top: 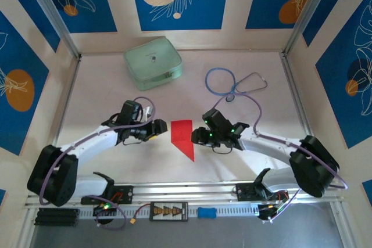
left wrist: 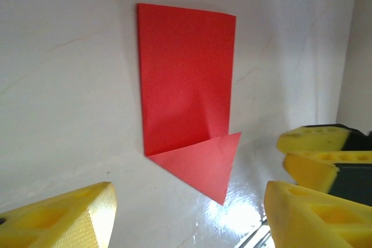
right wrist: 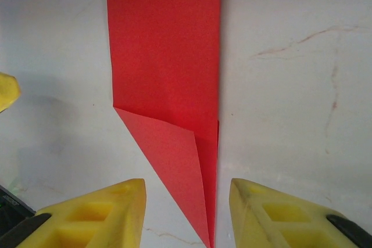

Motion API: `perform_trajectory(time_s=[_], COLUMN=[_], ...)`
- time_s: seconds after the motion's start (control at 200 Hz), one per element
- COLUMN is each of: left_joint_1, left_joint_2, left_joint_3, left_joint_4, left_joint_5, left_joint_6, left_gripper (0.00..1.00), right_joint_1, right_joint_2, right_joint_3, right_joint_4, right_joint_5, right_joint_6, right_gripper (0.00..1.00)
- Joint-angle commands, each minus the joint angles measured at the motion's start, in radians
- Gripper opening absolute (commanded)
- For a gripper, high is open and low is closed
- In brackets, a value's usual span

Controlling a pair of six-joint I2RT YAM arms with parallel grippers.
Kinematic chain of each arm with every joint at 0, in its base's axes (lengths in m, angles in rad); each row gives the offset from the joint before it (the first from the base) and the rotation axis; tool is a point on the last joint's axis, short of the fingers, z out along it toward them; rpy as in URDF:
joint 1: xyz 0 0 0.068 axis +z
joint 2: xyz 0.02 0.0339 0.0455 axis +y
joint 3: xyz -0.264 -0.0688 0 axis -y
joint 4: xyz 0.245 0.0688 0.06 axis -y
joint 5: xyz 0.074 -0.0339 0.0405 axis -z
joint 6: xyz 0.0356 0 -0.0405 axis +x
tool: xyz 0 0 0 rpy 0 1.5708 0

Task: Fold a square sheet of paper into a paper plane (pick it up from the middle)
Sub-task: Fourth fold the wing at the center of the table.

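The red sheet of paper [top: 182, 133] lies flat on the white table, folded into a narrow strip with one corner turned over into a triangular flap [left wrist: 203, 164], so its near end forms a point [top: 190, 156]. My left gripper [top: 160, 129] stands open just left of the sheet, its yellow fingers [left wrist: 64, 219] wide apart and low over the table [left wrist: 189, 222]. My right gripper [top: 197, 137] is open at the sheet's right edge. In the right wrist view the paper [right wrist: 165, 56] runs down to a tip between the fingers [right wrist: 187, 213]; neither finger [right wrist: 279, 213] presses it.
A pale green case [top: 153, 62] sits at the back of the table and a stethoscope [top: 235, 82] at the back right. A metal rail [top: 186, 189] runs along the near edge. The right gripper's yellow pads [left wrist: 317, 143] appear in the left wrist view.
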Motion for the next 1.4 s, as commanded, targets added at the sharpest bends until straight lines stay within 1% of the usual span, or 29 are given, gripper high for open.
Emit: perform_trajectory(time_s=[0.0,0.035,0.115,0.19,0.28,0.4,0.57,0.725,0.915,1.005,1.155,1.34,1.395], left_joint_1=[0.009,0.009,0.009,0.009,0.009,0.01,0.01,0.009,0.009,0.009,0.009,0.008,0.007], left_joint_2=[0.05,0.058,0.07,0.081,0.099,0.13,0.169,0.199,0.218,0.222,0.227,0.237,0.243], left_joint_3=[-0.015,-0.02,-0.014,-0.004,0.004,0.02,0.046,0.071,0.093,0.096,0.095,0.09,0.092], left_joint_4=[0.129,0.144,0.126,0.116,0.115,0.103,0.097,0.097,0.076,0.067,0.069,0.072,0.075], left_joint_5=[0.122,0.127,0.122,0.119,0.122,0.128,0.133,0.135,0.132,0.129,0.128,0.132,0.137], left_joint_6=[-0.059,-0.067,-0.057,-0.048,-0.044,-0.034,-0.032,-0.032,-0.031,-0.029,-0.032,-0.04,-0.042], left_gripper=[0.65,0.64,0.64,0.64,0.64,0.63,0.62,0.6,0.6,0.6,0.6,0.6,0.6], right_joint_1=[-0.012,-0.014,-0.014,-0.023,-0.028,-0.041,-0.054,-0.064,-0.07,-0.075,-0.078,-0.081,-0.081], right_joint_2=[0.055,0.076,0.107,0.126,0.144,0.171,0.193,0.219,0.197,0.179,0.191,0.195,0.198], right_joint_3=[0.034,0.044,0.053,0.048,0.046,0.038,0.033,0.034,0.02,0.009,0.006,-0.012,-0.012], right_joint_4=[0.047,0.046,0.046,0.073,0.082,0.119,0.16,0.171,0.166,0.169,0.163,0.191,0.199], right_joint_5=[-0.07,-0.076,-0.068,-0.092,-0.1,-0.14,-0.18,-0.207,-0.189,-0.182,-0.185,-0.197,-0.207], right_joint_6=[-0.038,-0.042,-0.038,-0.035,-0.032,-0.036,-0.045,-0.054,-0.056,-0.058,-0.06,-0.057,-0.06], right_gripper=[0.4,0.38,0.38,0.33,0.32,0.31,0.27,0.26,0.27,0.28,0.33,0.3,0.26])
